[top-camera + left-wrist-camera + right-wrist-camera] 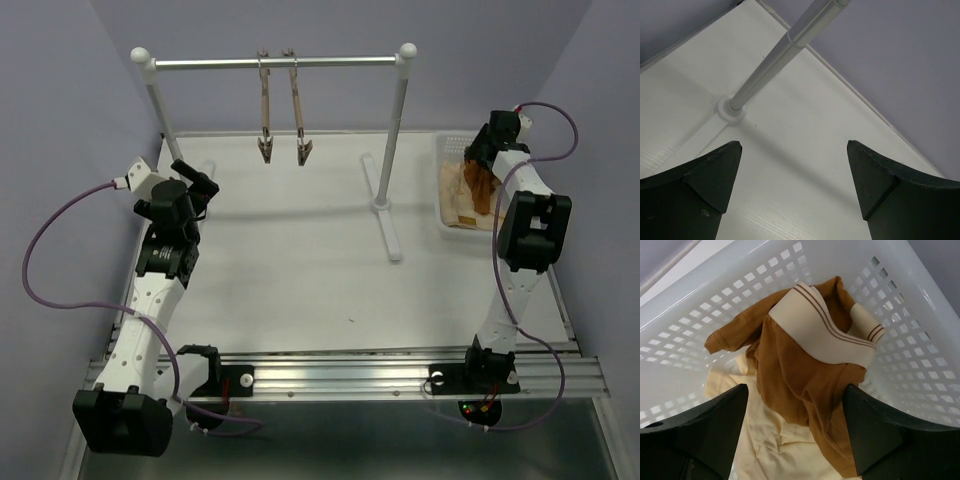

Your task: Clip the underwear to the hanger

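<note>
The rust-brown underwear [805, 375] with its pale striped waistband lies bunched in the white basket [920, 355], on top of cream garments. It also shows in the top view [482, 188]. My right gripper [796, 387] hangs over the basket [441, 180] with its jaws wide open on either side of the brown cloth; the right finger touches a fold. Two wooden hangers [266, 110] [298, 110] hang from the rail, clips down. My left gripper [205, 185] is open and empty near the left post, as the left wrist view [794, 145] confirms.
A steel rail [275, 62] on white posts stands across the back. Its left post [770, 70] and foot [730, 107] are just ahead of my left gripper. The right post's foot [381, 205] reaches toward the table's middle. Cream garments [775, 450] fill the basket floor.
</note>
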Available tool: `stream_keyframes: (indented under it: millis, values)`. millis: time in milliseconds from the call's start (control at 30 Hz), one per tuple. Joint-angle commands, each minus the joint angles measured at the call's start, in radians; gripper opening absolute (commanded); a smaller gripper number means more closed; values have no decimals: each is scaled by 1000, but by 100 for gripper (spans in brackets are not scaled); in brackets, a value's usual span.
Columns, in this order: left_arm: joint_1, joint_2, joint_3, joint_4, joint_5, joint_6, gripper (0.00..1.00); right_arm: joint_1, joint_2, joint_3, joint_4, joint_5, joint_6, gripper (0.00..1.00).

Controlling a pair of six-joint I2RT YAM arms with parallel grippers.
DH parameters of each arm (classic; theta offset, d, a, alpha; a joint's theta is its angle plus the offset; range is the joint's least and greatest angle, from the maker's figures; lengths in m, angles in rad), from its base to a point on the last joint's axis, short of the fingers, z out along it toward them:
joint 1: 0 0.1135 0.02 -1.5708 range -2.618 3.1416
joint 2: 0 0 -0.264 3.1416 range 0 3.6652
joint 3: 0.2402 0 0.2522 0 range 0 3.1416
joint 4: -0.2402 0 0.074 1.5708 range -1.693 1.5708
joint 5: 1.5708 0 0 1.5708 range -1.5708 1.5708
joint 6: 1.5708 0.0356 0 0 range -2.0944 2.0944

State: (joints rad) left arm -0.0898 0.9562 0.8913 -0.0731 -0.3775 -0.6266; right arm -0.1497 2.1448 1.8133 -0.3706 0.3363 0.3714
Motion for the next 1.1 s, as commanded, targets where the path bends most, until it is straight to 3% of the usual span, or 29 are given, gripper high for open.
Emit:
stream_keyframes:
  millis: [0, 200, 433, 567, 800, 1067]
  values:
    - [1, 1, 1, 13, 0, 5, 99, -16, 20, 73, 10, -38, -49, 72]
    - [1, -4, 1, 9, 8, 5, 99, -16, 14, 66, 29, 33, -75, 2]
    - [1, -30, -2, 10, 18, -7, 99, -16, -126, -20, 73, -55, -172, 1]
    - [1, -37, -12, 13, 46, -21, 99, -4, -348, -162, 189, -154, -222, 1]
    - [1, -66, -49, 24, 92, -48, 99, 41, -580, -279, 176, -259, -238, 1]
    - [1, -105, -69, -4, 120, -56, 99, 170, -804, -319, 118, -560, -189, 1]
